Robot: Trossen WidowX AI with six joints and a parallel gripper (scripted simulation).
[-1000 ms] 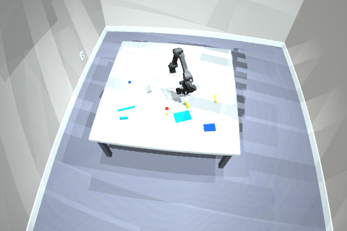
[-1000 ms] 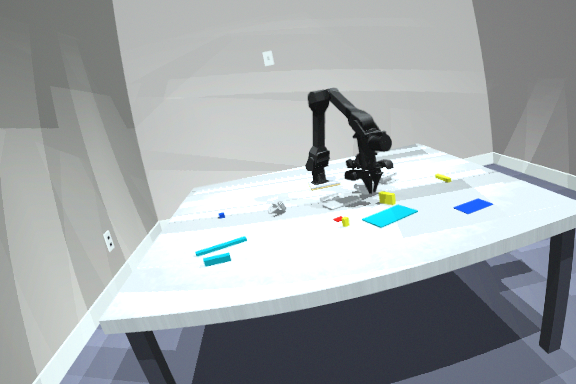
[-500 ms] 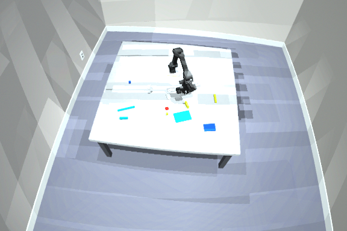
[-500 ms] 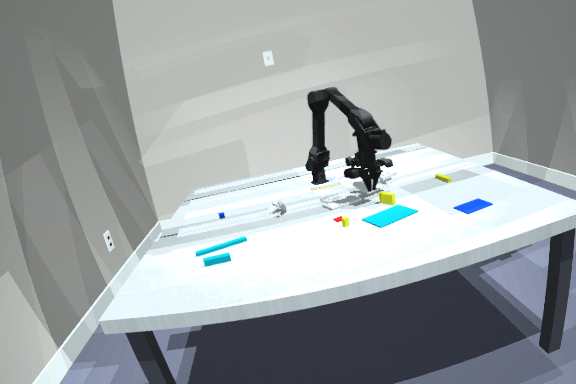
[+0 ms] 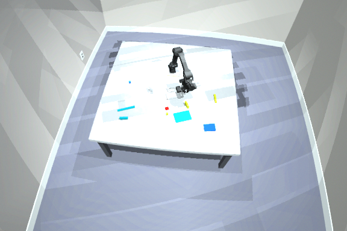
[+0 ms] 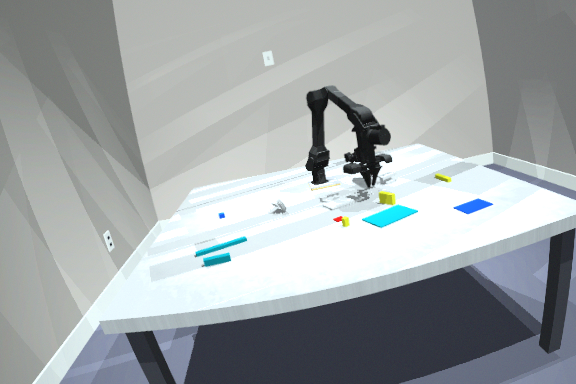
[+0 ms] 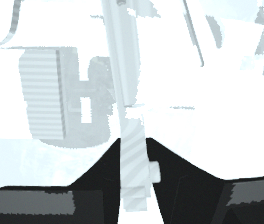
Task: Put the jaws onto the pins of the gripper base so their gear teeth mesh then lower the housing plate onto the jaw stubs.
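My gripper (image 5: 185,92) (image 6: 371,186) (image 7: 134,143) points down low over the table and is shut on a white jaw (image 7: 133,172). The jaw stands lengthwise between the fingertips, with a small round stub on its right side. A long pale bar reaches up the wrist view from its far end; whether it is the same part I cannot tell. A pale flat part (image 5: 171,94) (image 6: 334,203) lies left of the gripper. A pale ribbed block (image 7: 42,95) shows at the left. White on white hides the pins and teeth, and I cannot tell base from housing plate.
A yellow block (image 5: 187,104) (image 6: 387,198) stands close in front of the gripper, with a cyan plate (image 5: 182,117) (image 6: 390,216) beyond. A red piece (image 5: 167,108) lies nearby. A blue plate (image 5: 209,127) (image 6: 473,206) lies right. A grey-white part (image 5: 150,90) (image 6: 280,206) and teal bars (image 5: 126,108) lie left.
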